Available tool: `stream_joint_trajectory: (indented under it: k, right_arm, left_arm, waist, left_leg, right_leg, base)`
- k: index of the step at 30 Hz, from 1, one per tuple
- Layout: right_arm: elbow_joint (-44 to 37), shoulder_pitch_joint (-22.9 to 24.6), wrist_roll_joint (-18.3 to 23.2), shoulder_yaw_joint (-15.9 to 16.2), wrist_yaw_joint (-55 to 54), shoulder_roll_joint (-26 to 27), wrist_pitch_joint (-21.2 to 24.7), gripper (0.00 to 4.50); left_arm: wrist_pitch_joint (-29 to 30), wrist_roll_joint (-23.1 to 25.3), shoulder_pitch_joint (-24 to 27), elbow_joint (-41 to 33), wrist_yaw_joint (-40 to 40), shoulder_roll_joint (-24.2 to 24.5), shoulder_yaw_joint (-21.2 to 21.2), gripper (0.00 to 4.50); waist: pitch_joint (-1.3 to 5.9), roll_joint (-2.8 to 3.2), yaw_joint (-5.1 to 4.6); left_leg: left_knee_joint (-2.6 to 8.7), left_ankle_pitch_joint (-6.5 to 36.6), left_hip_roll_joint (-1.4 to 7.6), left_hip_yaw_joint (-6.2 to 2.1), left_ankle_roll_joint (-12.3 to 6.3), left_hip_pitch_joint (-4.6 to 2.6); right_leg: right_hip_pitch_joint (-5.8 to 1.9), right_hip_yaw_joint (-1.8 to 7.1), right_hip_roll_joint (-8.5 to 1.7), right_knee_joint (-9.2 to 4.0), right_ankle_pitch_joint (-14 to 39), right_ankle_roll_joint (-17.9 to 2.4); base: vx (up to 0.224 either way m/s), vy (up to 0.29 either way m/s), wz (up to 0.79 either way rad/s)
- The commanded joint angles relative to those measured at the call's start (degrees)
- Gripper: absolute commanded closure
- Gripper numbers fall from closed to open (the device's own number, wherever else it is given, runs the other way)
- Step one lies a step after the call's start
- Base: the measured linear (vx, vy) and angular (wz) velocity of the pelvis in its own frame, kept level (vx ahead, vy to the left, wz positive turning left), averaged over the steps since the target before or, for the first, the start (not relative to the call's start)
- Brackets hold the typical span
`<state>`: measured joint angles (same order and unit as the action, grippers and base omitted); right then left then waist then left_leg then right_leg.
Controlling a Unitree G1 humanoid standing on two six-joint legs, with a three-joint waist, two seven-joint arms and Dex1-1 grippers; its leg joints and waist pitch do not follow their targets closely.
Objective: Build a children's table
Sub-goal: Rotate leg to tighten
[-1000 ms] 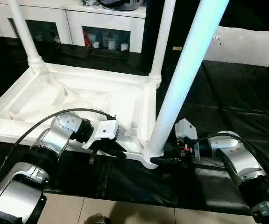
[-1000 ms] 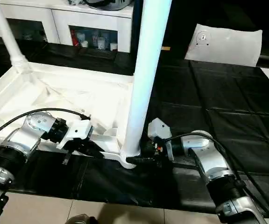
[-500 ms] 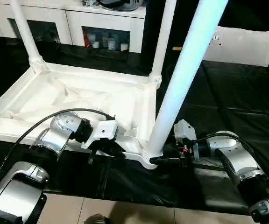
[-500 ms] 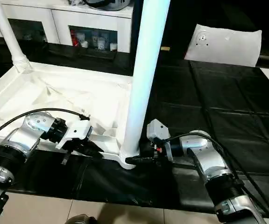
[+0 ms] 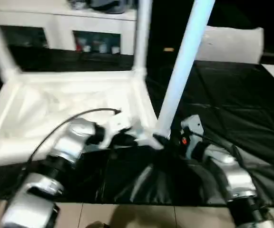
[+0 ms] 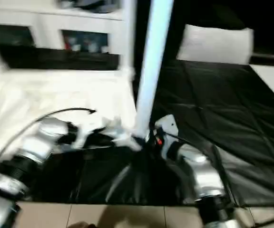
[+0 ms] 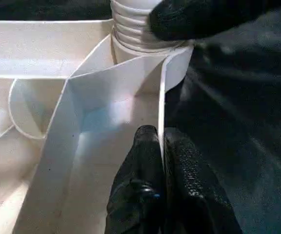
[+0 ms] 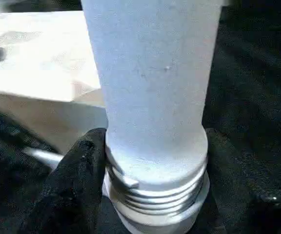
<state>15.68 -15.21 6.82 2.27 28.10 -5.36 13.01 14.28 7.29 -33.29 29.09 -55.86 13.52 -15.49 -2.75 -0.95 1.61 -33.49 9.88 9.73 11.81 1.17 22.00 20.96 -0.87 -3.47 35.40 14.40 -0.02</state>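
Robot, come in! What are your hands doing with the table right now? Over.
Left gripper shut on the tabletop's rim. Right gripper clamped around the near leg's threaded base at the corner socket. Nothing in the way.

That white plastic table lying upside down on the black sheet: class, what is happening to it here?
A humanoid robot is fitting legs to the upturned white plastic children's table. Its left gripper is shut on a thin rim wall of the tabletop beside the near corner socket. Its right gripper has its jaws around the ribbed base of a long white tubular leg standing in that socket. Two more legs already stand at the far corners.
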Motion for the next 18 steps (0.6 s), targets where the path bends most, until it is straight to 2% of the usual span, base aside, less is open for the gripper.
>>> stream_joint_trajectory:
  k: [1,4,6,7,8,9,10,13,16,17,18]
  right_arm:
    - [-0.5,-0.5,-2.5,8.4,-0.8,5.5,1.1,1.81]
    - [-0.9,-0.6,-1.3,7.9,-0.7,5.7,0.8,1.81]
    - [-1.5,-0.3,-0.1,6.8,-0.8,6.0,1.5,1.25]
    - [-2.3,0.3,0.7,5.8,-0.1,5.2,1.3,1.11]
    - [-2.5,0.5,0.6,5.5,0.3,4.7,0.9,1.11]
    - [-2.6,0.6,0.6,5.5,0.4,4.5,0.8,1.09]
    - [-3.3,1.3,0.5,4.6,0.9,3.2,0.3,0.88]
    - [-4.1,1.9,1.0,3.2,3.1,0.5,-1.4,0.62]
    - [-4.8,2.1,2.0,2.6,6.6,-2.3,-3.1,0.58]
    - [-5.4,2.1,2.5,2.6,10.7,-5.1,-4.4,0.23]
    - [-5.4,2.1,2.5,2.6,10.8,-5.3,-4.4,0.23]
  left_arm:
    - [1.0,-1.2,0.5,-1.9,7.4,-8.1,-2.3,4.50]
    - [0.7,0.1,0.8,-1.9,7.3,-7.8,-3.6,4.50]
    - [1.2,1.0,1.2,-2.5,7.3,-7.3,-4.1,4.50]
    - [0.5,1.8,1.4,-2.6,6.4,-5.9,-4.6,4.50]
    - [0.0,2.0,1.5,-2.7,5.8,-5.2,-4.8,4.50]
    - [-0.1,2.0,1.5,-2.7,5.6,-5.0,-4.8,4.50]
    - [-0.5,2.1,2.2,-4.0,4.1,-3.4,-4.6,4.50]
    - [-3.2,1.5,2.9,-4.3,1.0,-0.8,-4.1,4.50]
    - [-6.8,0.4,3.4,-4.3,-2.8,1.5,-4.1,4.50]
    - [-8.2,-0.2,3.9,-4.4,-5.4,3.3,-4.0,4.50]
    - [-8.3,-0.2,3.9,-4.4,-5.4,3.4,-4.0,4.50]
  waist:
    - [2.08,-0.18,-0.12]
    - [2.39,-0.24,0.12]
    - [2.41,-0.15,0.17]
    - [2.81,-0.34,0.30]
    - [2.75,-0.14,0.38]
    - [2.73,-0.16,0.39]
    - [2.85,-0.34,0.41]
    - [2.86,-0.24,0.41]
    - [2.99,-0.35,0.46]
    - [3.11,-0.47,0.51]
    - [3.11,-0.47,0.51]
  left_leg:
    - [5.02,18.8,4.11,-2.61,2.42,-1.75]
    - [4.74,15.4,3.90,-2.37,0.29,-1.58]
    - [4.77,13.8,3.93,-2.33,-0.76,-1.35]
    - [4.57,12.1,3.95,-2.28,-1.33,-1.32]
    - [4.53,10.8,3.98,-2.21,-1.93,-1.25]
    - [4.50,10.8,3.95,-2.19,-2.10,-1.22]
    - [4.47,10.9,3.97,-2.20,-2.08,-1.23]
    - [4.54,11.2,4.14,-2.21,-1.77,-1.28]
    - [4.27,9.5,3.97,-2.09,-2.74,-1.07]
    - [4.06,8.8,3.89,-2.08,-3.30,-0.98]
    - [4.06,8.8,3.89,-2.08,-3.30,-0.98]
  right_leg:
    - [0.22,2.54,-5.16,-5.62,15.8,-10.2]
    - [-0.26,2.52,-5.06,-5.52,11.2,-10.0]
    - [-0.47,2.45,-4.92,-5.39,8.9,-10.1]
    - [-0.77,2.36,-4.98,-5.11,6.9,-10.3]
    - [-0.70,2.35,-4.94,-5.04,5.0,-10.6]
    - [-0.70,2.32,-4.93,-5.07,4.9,-10.7]
    - [-0.80,2.25,-4.97,-5.03,5.4,-10.8]
    - [-0.78,2.23,-4.89,-4.94,5.2,-10.9]
    - [-1.02,2.20,-4.86,-4.61,1.9,-11.2]
    - [-1.25,2.15,-4.94,-4.47,0.9,-11.5]
    - [-1.25,2.15,-4.94,-4.47,0.9,-11.5]
  base:
    - [0.000,0.000,0.00]
    - [0.000,0.000,0.00]
    - [0.000,0.000,0.00]
    - [0.000,0.000,0.00]
    - [0.000,0.000,0.00]
    - [0.000,0.000,0.00]
    - [0.000,0.000,0.00]
    - [0.000,0.000,0.00]
    - [0.000,0.000,0.00]
    - [0.000,0.000,0.00]
    - [0.000,0.000,0.00]
